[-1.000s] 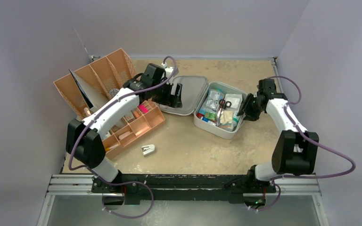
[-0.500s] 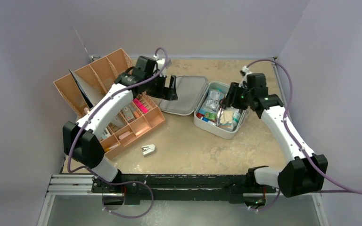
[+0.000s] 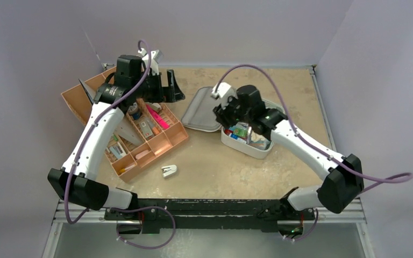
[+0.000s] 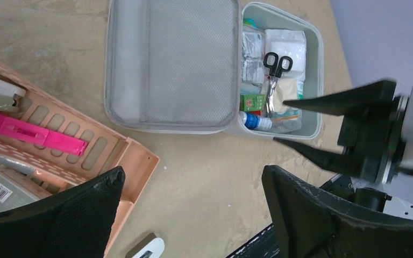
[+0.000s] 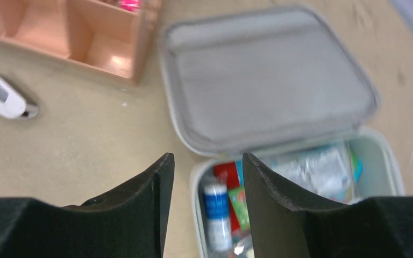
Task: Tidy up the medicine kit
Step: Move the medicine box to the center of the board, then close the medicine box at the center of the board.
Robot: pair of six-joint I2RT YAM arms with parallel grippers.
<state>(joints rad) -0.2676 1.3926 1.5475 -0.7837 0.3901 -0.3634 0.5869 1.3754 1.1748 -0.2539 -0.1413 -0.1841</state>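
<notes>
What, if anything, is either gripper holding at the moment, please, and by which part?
Nothing is held. The left gripper is wide open with nothing between its fingers, and the right gripper is open and empty above the medicine kit.

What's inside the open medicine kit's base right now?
Black-handled scissors, a white pack, clear packets, a green box and a blue-and-white bottle lie in the medicine kit. Anything beneath them is covered.

Soft, even overhead light, faint shadows; the right wrist view is blurred throughout.
</notes>
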